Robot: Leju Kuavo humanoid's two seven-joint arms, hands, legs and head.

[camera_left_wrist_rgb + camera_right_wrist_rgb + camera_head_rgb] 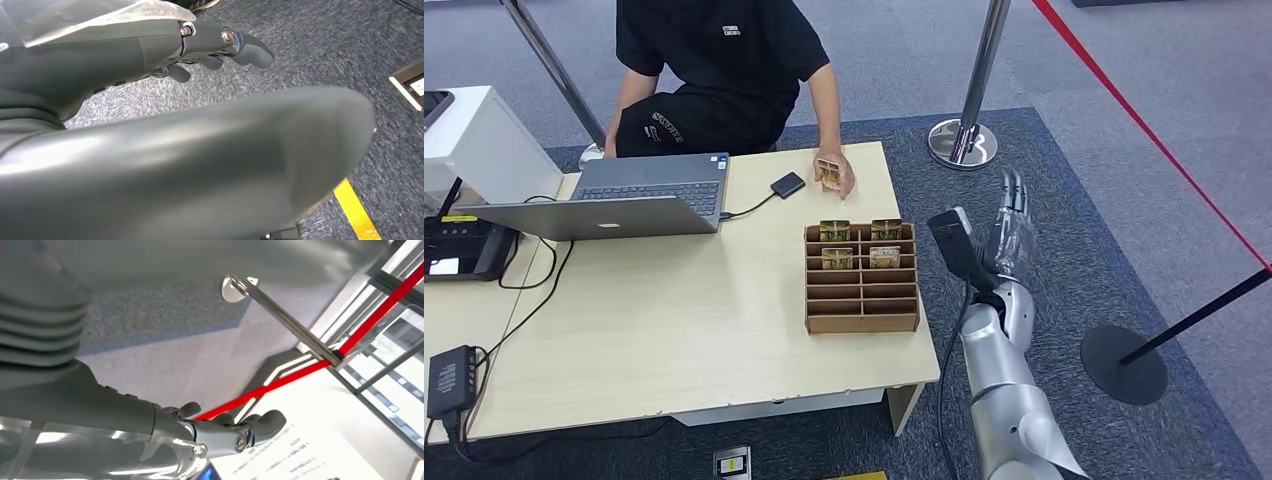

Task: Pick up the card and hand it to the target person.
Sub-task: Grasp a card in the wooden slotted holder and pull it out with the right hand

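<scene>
Cards (835, 231) stand upright in top slots of wooden rack (861, 300), frame centre. Right hand (1012, 225) hovers just right of rack, fingers extended, apart, holding nothing; nearer than left hand (200, 45), which hangs over carpet.

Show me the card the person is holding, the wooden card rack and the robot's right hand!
card (828, 172), head view, on its face between the person's fingers.
wooden card rack (861, 298), head view, on its empty lower slots.
right hand (1011, 222), head view, on the palm.
</scene>
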